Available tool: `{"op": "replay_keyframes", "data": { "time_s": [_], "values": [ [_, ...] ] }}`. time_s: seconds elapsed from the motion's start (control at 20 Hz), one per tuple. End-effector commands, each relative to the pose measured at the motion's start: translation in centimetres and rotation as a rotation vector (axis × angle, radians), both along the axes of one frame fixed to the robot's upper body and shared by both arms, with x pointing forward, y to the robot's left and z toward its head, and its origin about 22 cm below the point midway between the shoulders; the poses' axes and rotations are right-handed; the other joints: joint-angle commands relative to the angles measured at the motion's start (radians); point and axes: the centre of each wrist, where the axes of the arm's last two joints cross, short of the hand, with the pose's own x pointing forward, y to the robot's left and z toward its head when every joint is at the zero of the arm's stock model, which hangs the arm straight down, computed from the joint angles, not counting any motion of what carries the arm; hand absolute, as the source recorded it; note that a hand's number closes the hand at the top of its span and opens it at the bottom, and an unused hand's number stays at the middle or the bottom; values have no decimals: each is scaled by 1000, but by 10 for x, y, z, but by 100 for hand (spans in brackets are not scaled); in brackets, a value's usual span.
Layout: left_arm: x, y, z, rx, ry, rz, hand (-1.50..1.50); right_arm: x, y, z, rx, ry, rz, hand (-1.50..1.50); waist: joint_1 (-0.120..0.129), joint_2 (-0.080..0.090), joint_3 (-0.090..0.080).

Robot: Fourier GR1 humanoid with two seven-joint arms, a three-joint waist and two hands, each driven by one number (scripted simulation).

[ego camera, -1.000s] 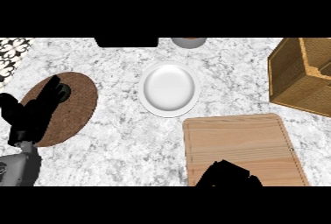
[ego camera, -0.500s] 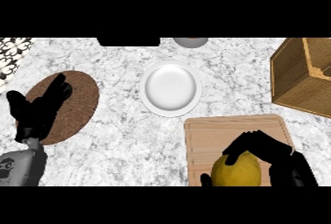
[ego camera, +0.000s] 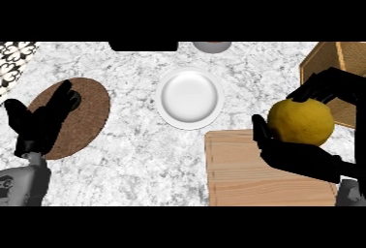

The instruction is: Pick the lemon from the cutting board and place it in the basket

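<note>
The yellow lemon (ego camera: 303, 121) is held up off the wooden cutting board (ego camera: 247, 179), in front of the board's far right corner. My right hand (ego camera: 300, 155) is shut on it, thumb at its left side and fingers (ego camera: 325, 87) curled over its top. The basket (ego camera: 337, 65) stands at the right edge, its brown wall just behind the lemon and the fingers. My left hand (ego camera: 43, 121) rests open at the left, fingers up, over a round brown mat (ego camera: 85, 114).
A white plate (ego camera: 189, 98) lies in the middle of the marble counter, just beyond the board. A grey round object (ego camera: 212, 46) and a dark object (ego camera: 143, 46) sit at the far edge. A patterned patch (ego camera: 14, 53) shows at the top left.
My right hand has risen from the lower edge with the lemon, lifting it off the board and moving it up and right toward the basket. The left hand has barely shifted.
</note>
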Motion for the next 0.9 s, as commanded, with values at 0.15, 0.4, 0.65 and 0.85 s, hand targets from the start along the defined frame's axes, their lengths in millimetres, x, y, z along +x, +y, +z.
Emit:
{"op": "replay_keyframes", "data": {
  "time_s": [0.15,0.4,0.65,0.85],
  "values": [
    [-1,9,5,-14,9,-11,0,55,-47,28,-62,-6,-164,150,1,1,0],
    [15,4,16,-14,6,-11,0,88,-90,27,-76,-5,-239,150,-3,4,1],
    [4,17,-1,8,7,21,0,97,-141,-3,-60,9,-239,150,-4,2,1],
    [-20,12,-1,6,2,-12,0,105,-164,-24,-101,1,-264,150,4,0,1]
  ]
}}
